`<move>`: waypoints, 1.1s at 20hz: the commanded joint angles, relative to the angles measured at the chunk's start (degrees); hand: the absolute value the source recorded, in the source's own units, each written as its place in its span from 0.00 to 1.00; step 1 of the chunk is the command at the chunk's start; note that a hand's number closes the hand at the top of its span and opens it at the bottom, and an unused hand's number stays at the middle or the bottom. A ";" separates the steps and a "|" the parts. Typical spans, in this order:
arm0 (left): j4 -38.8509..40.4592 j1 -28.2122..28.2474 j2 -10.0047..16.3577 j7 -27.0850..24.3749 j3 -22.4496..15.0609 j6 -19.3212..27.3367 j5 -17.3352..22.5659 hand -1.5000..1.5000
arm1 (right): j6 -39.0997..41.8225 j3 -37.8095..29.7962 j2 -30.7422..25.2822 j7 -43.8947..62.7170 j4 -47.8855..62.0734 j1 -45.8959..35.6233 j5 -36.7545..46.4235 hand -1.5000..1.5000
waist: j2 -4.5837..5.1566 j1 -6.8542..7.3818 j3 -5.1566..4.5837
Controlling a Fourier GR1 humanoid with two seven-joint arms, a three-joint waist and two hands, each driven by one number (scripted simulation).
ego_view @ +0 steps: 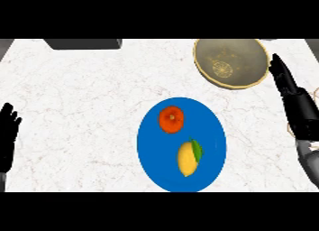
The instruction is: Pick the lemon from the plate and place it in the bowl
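On plate (155, 149): lemon (187, 159) lay beside orange fruit (170, 119)
Beside bowl (245, 49): my right hand (298, 106) was open
Left edge: my left hand (2, 140) rested open

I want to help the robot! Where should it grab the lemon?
Grip the lemon across its narrow middle, probably from above with the right hand: it lies lengthwise on the plate, with a leaf on its right side and the orange apart.
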 commanded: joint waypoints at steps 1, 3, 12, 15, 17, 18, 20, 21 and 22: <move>-1.12 -2.38 -0.69 0.86 -3.16 -2.60 -2.12 0.50 | -4.47 -1.49 3.84 3.30 -2.91 2.10 -0.45 1.00 | -1.30 -0.18 -0.51; -6.37 -3.28 -1.77 -2.09 -7.46 -5.82 -2.97 0.50 | -12.01 -2.33 11.18 2.34 -3.64 6.06 -3.00 1.00 | -1.71 -2.64 -0.40; -12.94 -8.86 -8.10 -1.16 -20.03 -13.16 -5.21 0.50 | -35.04 5.82 31.00 -0.32 -6.85 20.49 4.20 0.00 | -1.56 -2.27 -0.47; -13.92 -11.94 -9.17 1.49 -20.56 -13.14 -6.59 0.50 | -40.11 12.85 23.74 9.52 -9.08 21.35 16.51 0.00 | -1.40 -0.42 -0.63; -12.84 -12.69 -8.16 1.77 -20.10 -14.93 -6.36 0.50 | -39.29 12.40 19.43 18.60 -4.51 15.75 20.95 0.00 | -1.18 0.42 -0.71; -12.67 -10.28 -9.82 -0.09 -21.43 -13.67 -7.50 0.50 | -36.97 14.52 16.56 21.38 -7.15 19.15 22.08 0.00 | -1.32 0.17 -0.73; -13.09 -12.17 -10.64 1.30 -21.06 -12.86 -7.36 0.50 | -32.98 15.95 12.31 29.32 -8.81 18.17 24.78 0.00 | -1.34 0.13 -0.87; -11.91 -11.48 -10.32 -0.09 -21.26 -13.34 -7.96 0.50 | -31.32 16.99 10.24 32.44 -9.93 19.52 26.19 0.00 | -1.36 -0.19 -0.97; -12.20 -11.99 -11.16 0.64 -21.64 -12.44 -8.23 0.50 | -26.82 14.27 5.83 35.68 -9.00 17.42 25.08 0.00 | -1.25 0.05 -1.02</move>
